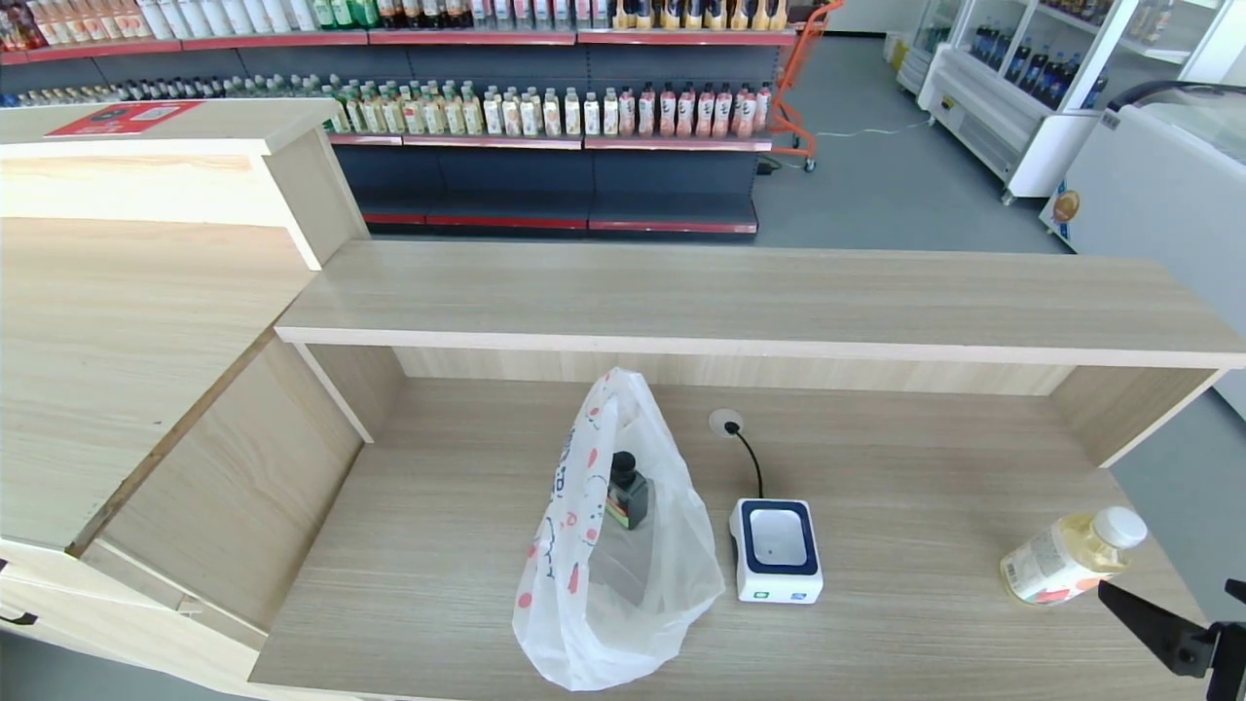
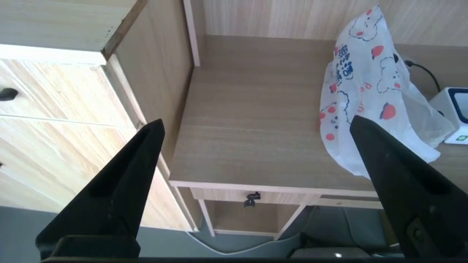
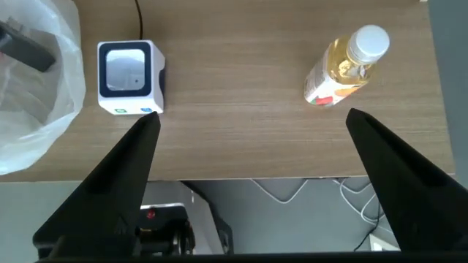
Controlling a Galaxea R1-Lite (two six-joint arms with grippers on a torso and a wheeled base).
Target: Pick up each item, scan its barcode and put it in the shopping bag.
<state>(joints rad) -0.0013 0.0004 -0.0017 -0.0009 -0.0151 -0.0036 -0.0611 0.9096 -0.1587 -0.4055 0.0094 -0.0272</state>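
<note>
Both grippers hang empty at the near edge of the worktop. The left gripper has its fingers spread wide, with the shopping bag at the upper right of its wrist view. The right gripper is just as wide apart, at the lower right of the head view.

Just beyond it stands the bottle, upright with the white cap on top. It looks full of pale liquid, so probably fairly heavy. The smooth, round plastic is likely to slip, but should be stiff enough to squeeze. The labelled body near the middle, gripped across its length, looks a better hold than the cap.

Farther in, at centre, sits the scanner, window up. Left of it the bag, thin and limp, slumps around a dark bottle; its mouth may sag.
</note>
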